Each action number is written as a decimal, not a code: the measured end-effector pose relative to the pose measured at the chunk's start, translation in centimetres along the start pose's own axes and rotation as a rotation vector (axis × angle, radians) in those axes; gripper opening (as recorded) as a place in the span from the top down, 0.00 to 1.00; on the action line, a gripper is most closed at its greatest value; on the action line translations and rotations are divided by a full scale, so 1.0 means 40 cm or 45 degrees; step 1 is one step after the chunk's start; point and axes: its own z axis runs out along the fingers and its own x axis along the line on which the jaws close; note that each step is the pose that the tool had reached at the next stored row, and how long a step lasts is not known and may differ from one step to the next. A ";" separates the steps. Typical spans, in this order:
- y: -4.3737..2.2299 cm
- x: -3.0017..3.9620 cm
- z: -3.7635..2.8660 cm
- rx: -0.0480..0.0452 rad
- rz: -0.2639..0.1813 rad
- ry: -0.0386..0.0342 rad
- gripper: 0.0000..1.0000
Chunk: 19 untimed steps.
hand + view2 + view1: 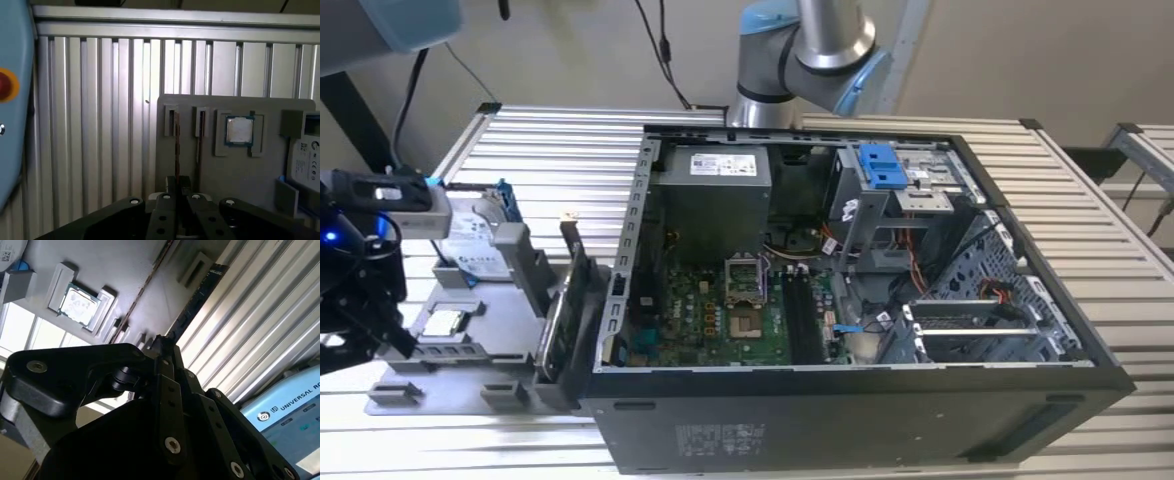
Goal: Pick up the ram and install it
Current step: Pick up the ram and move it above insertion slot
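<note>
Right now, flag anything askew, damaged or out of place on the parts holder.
Nothing stands out. The ram hangs on edge above the grey holder, straight, with the gripper at it. The processor chip lies flat in its pocket. No cracks or loose parts show.

computer case (854, 425): 1 | robot arm (807, 50): 1 | gripper (179, 182): 1 | gray tray (235, 175): 1 | processor chip (240, 131): 1 | hard drive (306, 160): 1 | circuit boards (176, 145) upright in tray slots: 2 | red button (5, 85): 1

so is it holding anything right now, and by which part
The ram, it seems: the gripper has its jaws pinched on one end of it, as it hangs above the grey holder.
</note>
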 end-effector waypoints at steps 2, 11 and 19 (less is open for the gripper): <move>0.000 0.000 -0.005 0.000 0.000 -0.0001 0.86; -0.001 -0.001 -0.033 -0.002 0.000 0.0000 0.86; -0.001 -0.002 -0.058 -0.002 0.001 -0.0001 0.86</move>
